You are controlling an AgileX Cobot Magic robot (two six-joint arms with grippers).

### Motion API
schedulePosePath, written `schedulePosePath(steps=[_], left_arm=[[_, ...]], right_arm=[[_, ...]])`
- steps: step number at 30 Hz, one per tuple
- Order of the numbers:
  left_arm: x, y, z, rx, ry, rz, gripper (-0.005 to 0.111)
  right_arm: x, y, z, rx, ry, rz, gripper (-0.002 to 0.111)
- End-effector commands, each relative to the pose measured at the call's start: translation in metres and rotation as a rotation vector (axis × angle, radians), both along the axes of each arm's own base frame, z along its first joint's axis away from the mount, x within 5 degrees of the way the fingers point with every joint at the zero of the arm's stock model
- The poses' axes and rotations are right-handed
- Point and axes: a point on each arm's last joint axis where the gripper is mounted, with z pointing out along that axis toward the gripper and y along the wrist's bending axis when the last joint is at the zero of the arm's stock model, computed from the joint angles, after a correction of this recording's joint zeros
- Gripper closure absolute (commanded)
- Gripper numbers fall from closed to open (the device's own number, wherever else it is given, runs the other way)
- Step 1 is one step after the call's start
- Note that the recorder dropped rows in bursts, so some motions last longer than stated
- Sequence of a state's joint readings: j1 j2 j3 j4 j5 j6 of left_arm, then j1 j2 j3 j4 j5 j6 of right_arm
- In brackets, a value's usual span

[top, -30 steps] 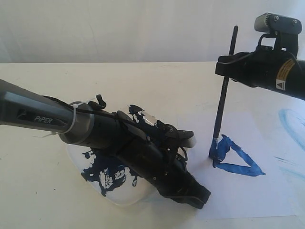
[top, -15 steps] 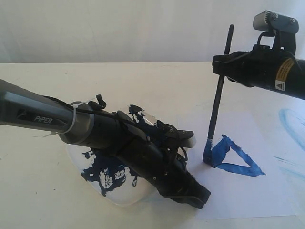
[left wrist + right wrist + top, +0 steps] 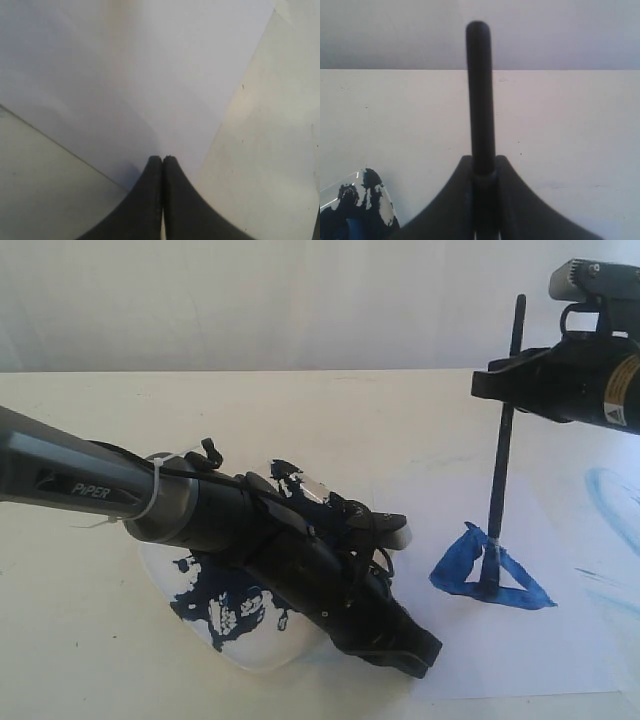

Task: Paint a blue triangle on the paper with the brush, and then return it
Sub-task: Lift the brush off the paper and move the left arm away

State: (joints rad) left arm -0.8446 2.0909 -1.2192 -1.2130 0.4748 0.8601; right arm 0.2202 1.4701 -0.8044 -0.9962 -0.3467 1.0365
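Black arm (image 3: 300,560), grey PIPER-marked tube (image 3: 70,475)

"PIPER" in white letters on the grey left arm (image 3: 60,475)

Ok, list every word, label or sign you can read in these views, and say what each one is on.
"PIPER": white letters on the grey link of the left arm.
The yellow sticker on the right arm: its print is too small to read.
Both wrist views: no text at all.
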Motion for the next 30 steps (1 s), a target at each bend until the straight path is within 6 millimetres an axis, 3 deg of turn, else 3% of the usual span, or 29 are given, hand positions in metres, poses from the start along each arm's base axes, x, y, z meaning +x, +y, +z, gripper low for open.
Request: schedulePosePath(steps=[1, 7, 9, 11, 14, 18, 24, 30], left_arm=[[-0.005, 0.002, -0.014, 0.032, 0.045, -0.009, 0.107], [-0.006, 0.002, -0.012, 0.026, 0.046, -0.017, 0.107], [-0.006, 0.000, 0.000, -0.001, 0.017, -0.054, 0.107], [-0.004, -0.002, 0.023, -0.039, -0.036, -0.071, 0.107], [-0.003, -0.002, 0.073, -0.126, -0.143, -0.075, 0.107], [-0.002, 0.005, 0.112, -0.147, -0.260, -0.046, 0.107], [0.014, 0.044, 0.163, -0.095, -0.411, 0.112, 0.107], [0.024, 0.109, 0.208, -0.079, -0.499, 0.265, 0.107]], right_arm=[[-0.005, -0.004, 0.012, -0.031, -0.036, -0.022, 0.108], [-0.030, -0.010, 0.056, 0.003, -0.179, -0.025, 0.108], [-0.037, -0.014, 0.066, -0.001, -0.209, -0.047, 0.108], [-0.043, -0.018, 0.074, -0.012, -0.224, -0.081, 0.108], [-0.052, -0.023, 0.084, -0.016, -0.249, -0.111, 0.108], [-0.059, -0.025, 0.093, -0.005, -0.285, -0.110, 0.108], [-0.067, -0.025, 0.102, 0.008, -0.322, -0.104, 0.108], [-0.068, -0.022, 0.104, 0.102, -0.308, -0.090, 0.108]])
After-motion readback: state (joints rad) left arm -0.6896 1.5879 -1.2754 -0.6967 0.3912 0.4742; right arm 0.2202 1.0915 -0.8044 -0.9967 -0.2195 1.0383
